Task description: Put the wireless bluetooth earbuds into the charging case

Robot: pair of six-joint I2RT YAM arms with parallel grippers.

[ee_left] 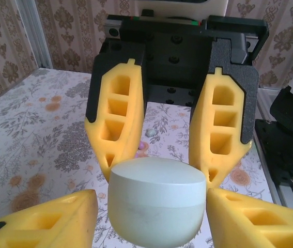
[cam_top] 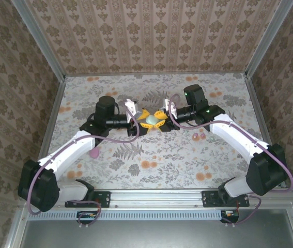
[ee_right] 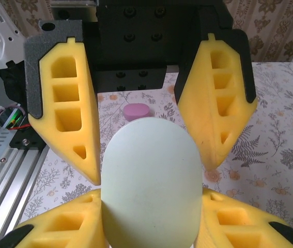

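Observation:
A pale cyan egg-shaped charging case [cam_top: 151,121] sits between both grippers at mid-table, its lid closed. My right gripper [ee_right: 151,199] is shut on it, both yellow fingers pressed against its sides. From the opposite end my left gripper [ee_left: 151,200] straddles the case [ee_left: 156,206]; one finger touches it and the other stands a narrow gap away. Beyond the case, two tiny earbuds lie on the table to the right, both pink [ee_left: 142,146]. The top view shows them as small pink specks [cam_top: 195,136].
A pink pill-shaped case [cam_top: 93,153] lies on the floral table beside the left arm and appears again behind the held case [ee_right: 136,110]. Wallpapered walls close in the table on three sides. An aluminium rail [cam_top: 156,196] runs along the near edge.

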